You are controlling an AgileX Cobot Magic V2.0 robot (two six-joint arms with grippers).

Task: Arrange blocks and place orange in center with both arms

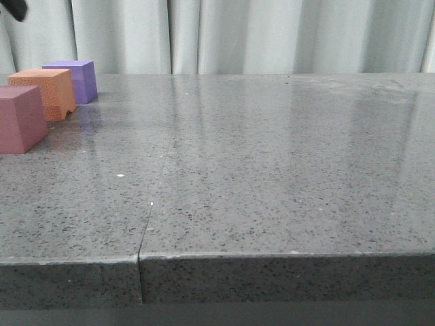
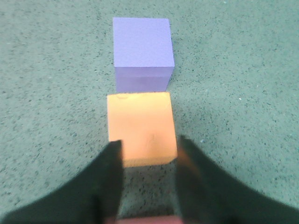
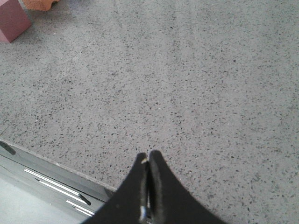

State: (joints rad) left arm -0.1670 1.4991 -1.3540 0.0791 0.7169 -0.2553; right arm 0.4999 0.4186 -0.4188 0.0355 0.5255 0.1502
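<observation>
Three foam cubes stand in a row at the table's far left: pink-red [image 1: 20, 119] nearest, orange [image 1: 46, 92] in the middle with an arched notch at its bottom, purple [image 1: 75, 79] farthest. In the left wrist view my left gripper [image 2: 149, 151] is open and empty, above the near edge of the orange cube [image 2: 140, 126]. The purple cube [image 2: 142, 51] lies beyond it, and a strip of the pink-red cube [image 2: 149, 220] shows between the fingers. A black part of the left arm [image 1: 13, 8] shows high above the cubes. My right gripper [image 3: 148, 156] is shut and empty over bare table.
The grey speckled table [image 1: 272, 170] has a seam [image 1: 153, 204] running to its front edge. The right wrist view shows the table's edge [image 3: 56, 163] close to the right gripper, with the pink-red cube [image 3: 11, 21] and the orange cube [image 3: 39, 3] far off. A pale curtain [image 1: 272, 34] hangs behind.
</observation>
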